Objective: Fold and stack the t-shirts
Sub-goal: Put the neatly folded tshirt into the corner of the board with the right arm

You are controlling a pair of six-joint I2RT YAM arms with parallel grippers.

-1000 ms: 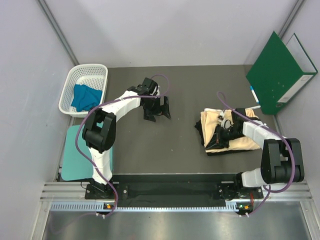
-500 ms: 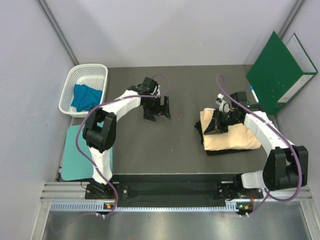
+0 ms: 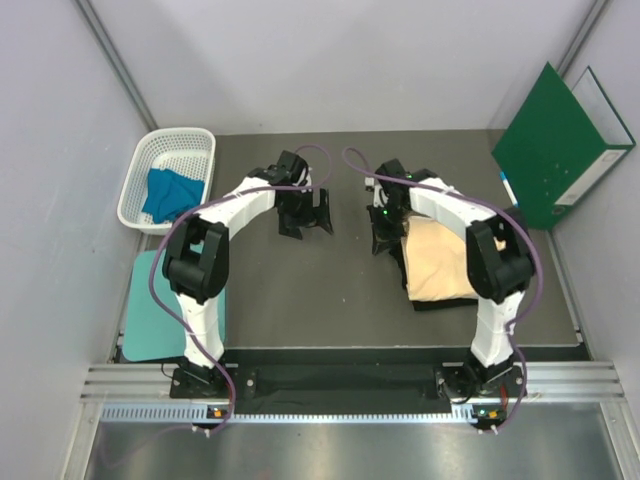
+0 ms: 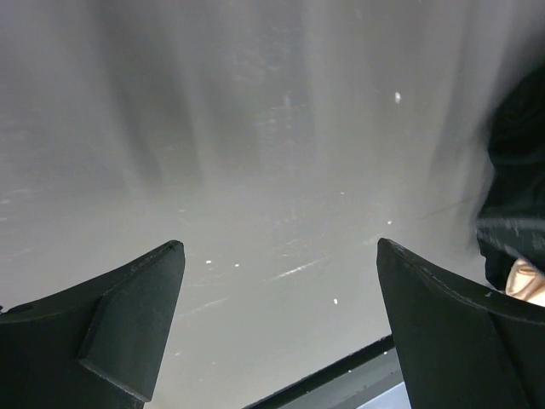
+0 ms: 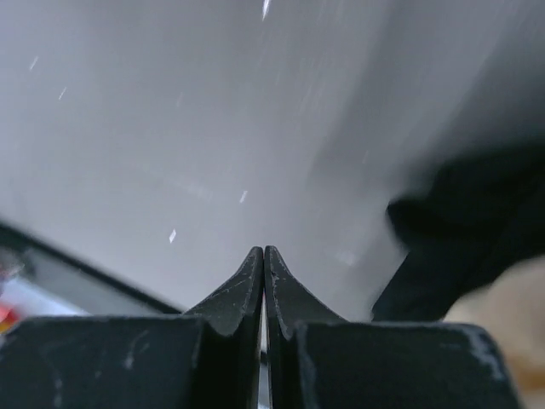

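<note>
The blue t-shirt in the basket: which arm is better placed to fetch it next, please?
Left, probably: the left gripper is open and nearer the basket holding the blue t-shirt. The right gripper is shut, farther off beside the peach t-shirt.

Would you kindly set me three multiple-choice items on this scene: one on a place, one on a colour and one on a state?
1. Where does the blue t-shirt lie?
A. on the green folder
B. in the white basket
C. under the right arm

2. What colour is the top t-shirt of the stack at the right?
A. peach
B. white
C. red

3. How does the right claw stand?
A. wide open
B. shut on blue cloth
C. shut on nothing

Key:
1. B, the blue cloth sits within the basket's walls.
2. A, peach cloth covers a dark t-shirt.
3. C, its fingers meet with nothing between them.
</note>
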